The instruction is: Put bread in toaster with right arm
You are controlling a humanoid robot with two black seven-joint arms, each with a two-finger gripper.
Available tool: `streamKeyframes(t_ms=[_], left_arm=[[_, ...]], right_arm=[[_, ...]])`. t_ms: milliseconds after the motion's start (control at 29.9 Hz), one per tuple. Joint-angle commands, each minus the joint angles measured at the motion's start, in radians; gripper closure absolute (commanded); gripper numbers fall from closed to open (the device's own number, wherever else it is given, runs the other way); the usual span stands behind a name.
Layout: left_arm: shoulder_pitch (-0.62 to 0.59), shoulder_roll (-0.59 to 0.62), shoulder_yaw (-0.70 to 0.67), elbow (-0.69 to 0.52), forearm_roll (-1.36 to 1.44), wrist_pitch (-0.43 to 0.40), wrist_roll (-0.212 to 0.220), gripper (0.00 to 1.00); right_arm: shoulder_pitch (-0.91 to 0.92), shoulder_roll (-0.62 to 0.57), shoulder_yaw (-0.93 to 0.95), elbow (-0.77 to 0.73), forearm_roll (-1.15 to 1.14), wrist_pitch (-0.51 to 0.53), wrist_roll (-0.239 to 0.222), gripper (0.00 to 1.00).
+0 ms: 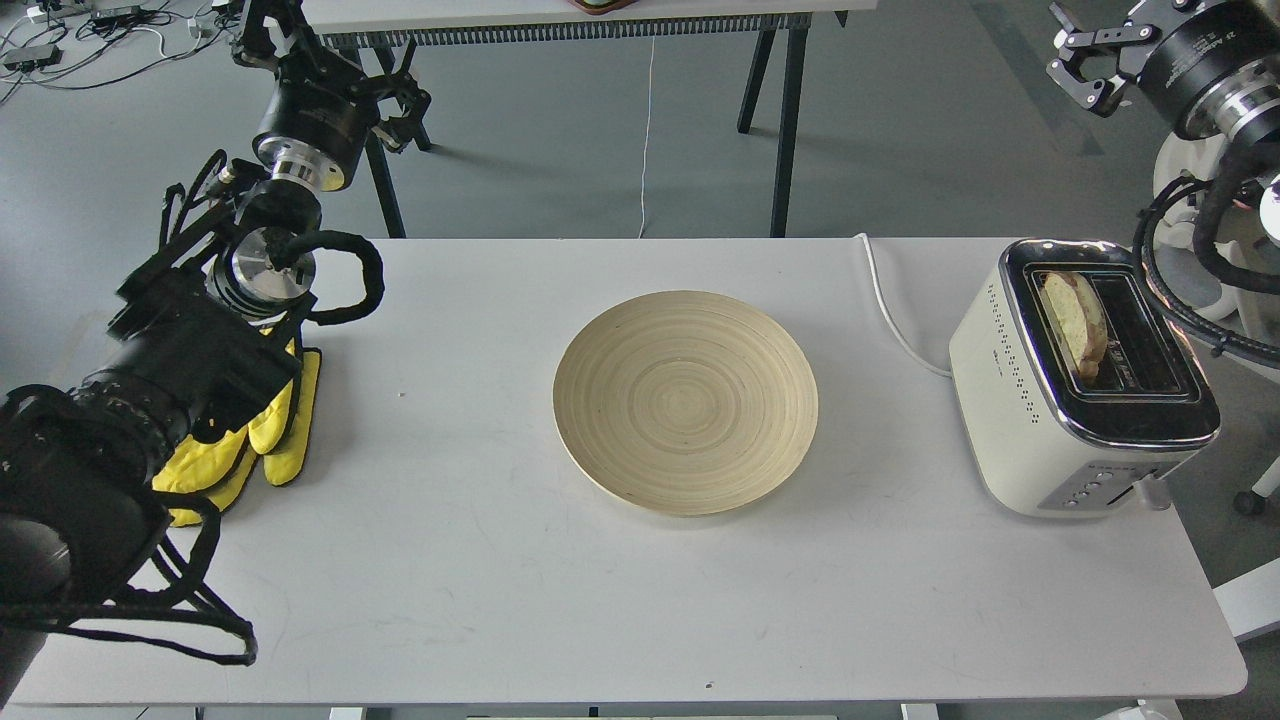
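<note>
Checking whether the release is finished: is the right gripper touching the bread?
Apart. The head view shows the right gripper raised well above the toaster, open and empty, while the bread sits in a slot.

bread [1076, 322]: lower part hidden inside the toaster [1040, 420] slot
yellow gloves [270, 430]: partly covered by left arm
right arm [1215, 80]: cut off by frame edge

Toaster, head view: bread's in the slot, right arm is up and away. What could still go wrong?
1. The bread leans in the left slot of the toaster with its top above the rim, so it may not be fully seated.
2. The toaster sits at the table's right edge; a nudge from the black cable hanging beside it could shift it.
3. The right gripper is open and empty, so any fix means regrasping.
</note>
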Motion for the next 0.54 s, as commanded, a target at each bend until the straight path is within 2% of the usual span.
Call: streamKeyframes(t_ms=[0,134,268,502], left_arm=[[0.0,0.0,-0.001,0.0,-0.001,0.0,0.0,0.0],[0.0,0.0,0.0,0.0,-0.001,0.0,0.0,0.0],[0.0,0.0,-0.001,0.0,0.001,0.0,0.0,0.0],[0.0,0.0,0.0,0.0,0.001,0.0,0.0,0.0]], right_arm=[[-0.071,0.124,0.181,-0.087,0.004,0.086,-0.012,0.0],[-0.091,0.186,0.307,-0.18,0.004,0.17,-0.035,0.0],[-0.086,0.189,0.325,-0.237,0.004,0.183,-0.032,0.0],[-0.077,0.178,0.322,-0.246,0.002,0.175,-0.025,0.0]])
